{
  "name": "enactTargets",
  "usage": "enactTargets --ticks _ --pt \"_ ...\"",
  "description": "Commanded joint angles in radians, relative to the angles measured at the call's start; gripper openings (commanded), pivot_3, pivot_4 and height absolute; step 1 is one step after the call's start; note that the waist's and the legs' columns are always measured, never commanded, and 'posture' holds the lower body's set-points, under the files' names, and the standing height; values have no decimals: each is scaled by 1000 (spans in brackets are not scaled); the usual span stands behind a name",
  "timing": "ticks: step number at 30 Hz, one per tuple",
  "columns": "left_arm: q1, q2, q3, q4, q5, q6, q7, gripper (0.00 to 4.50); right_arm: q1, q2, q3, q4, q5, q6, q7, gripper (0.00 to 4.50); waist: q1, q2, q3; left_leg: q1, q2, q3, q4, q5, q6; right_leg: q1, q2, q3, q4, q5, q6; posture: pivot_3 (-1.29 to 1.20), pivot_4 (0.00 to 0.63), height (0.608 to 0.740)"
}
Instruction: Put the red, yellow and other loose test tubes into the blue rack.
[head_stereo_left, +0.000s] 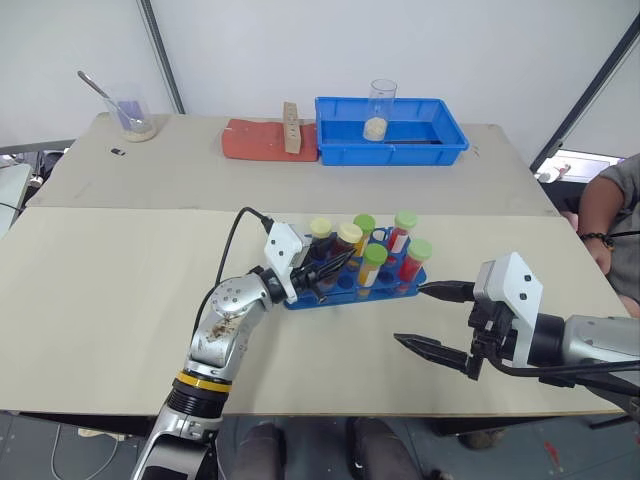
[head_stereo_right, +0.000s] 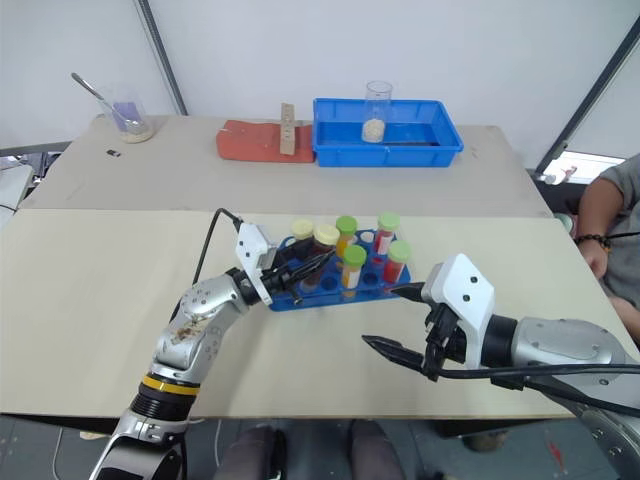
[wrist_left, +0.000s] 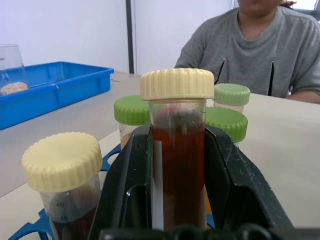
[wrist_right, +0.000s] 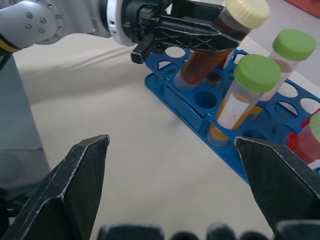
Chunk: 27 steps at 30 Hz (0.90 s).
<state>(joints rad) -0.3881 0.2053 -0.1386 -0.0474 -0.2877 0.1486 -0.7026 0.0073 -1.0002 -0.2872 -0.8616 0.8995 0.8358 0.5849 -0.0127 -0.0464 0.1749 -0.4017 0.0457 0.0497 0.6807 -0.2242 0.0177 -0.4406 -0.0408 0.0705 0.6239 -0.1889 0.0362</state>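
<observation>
The blue rack (head_stereo_left: 340, 297) stands on the table's near half with several capped tubes upright in it. Among them are a yellow-liquid tube with a green cap (head_stereo_left: 371, 268) and a red-liquid tube with a green cap (head_stereo_left: 415, 262). My left gripper (head_stereo_left: 335, 266) is shut on the dark red-brown tube with a cream cap (wrist_right: 200, 67). That tube leans, its bottom end in a hole at the rack's left end. Another cream-capped tube (wrist_left: 62, 165) stands beside it. My right gripper (head_stereo_left: 410, 314) is open just off the rack's right end, holding nothing.
At the table's far side a larger blue tray (head_stereo_left: 440, 150) holds a clear beaker (head_stereo_left: 379, 108). Beside the tray lies a red mat (head_stereo_left: 255, 140) with a wooden block (head_stereo_left: 291, 128). A beaker with a spoon (head_stereo_left: 135, 118) stands far left. A person (head_stereo_left: 610, 220) sits at the right edge.
</observation>
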Motion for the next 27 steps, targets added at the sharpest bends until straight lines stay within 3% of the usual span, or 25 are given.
enactTargets --ticks 1,10,11,16,21,27 --pt "31 0 -1 4 16 -38 6 922 -22 10 -9 -10 -19 -26 -8 4470 0 0 0 0 0 0 0 0 0 0 0 0 0 0 0 0 150 740" --pt "86 13 2 -5 27 -73 25 922 -51 33 -16 17 10 -3 -9 4470 -3 0 0 2 0 0 -1 0 0 1 0 0 0 -1 -1 0 150 740" --pt "91 15 4 -7 20 -69 24 1976 -49 34 -14 20 7 -7 -5 4470 -3 0 0 2 0 0 -1 0 0 1 0 0 0 -1 -1 0 150 740" --pt "115 54 4 -46 17 -61 6 4363 -47 35 -5 37 -8 -21 15 4470 -1 0 0 1 0 0 -1 0 0 0 0 0 0 -1 -2 0 150 740" --pt "181 201 36 -177 -5 -1 -57 4476 -39 23 -11 64 -28 -40 73 4470 -3 0 0 1 1 0 -1 0 0 0 0 0 -1 -2 -2 0 150 740" --pt "262 465 162 -352 -50 177 -121 4476 26 -32 -28 186 -238 -265 283 4470 -3 1 0 2 2 1 -3 0 0 -2 0 -1 -1 -3 -4 0 150 740"
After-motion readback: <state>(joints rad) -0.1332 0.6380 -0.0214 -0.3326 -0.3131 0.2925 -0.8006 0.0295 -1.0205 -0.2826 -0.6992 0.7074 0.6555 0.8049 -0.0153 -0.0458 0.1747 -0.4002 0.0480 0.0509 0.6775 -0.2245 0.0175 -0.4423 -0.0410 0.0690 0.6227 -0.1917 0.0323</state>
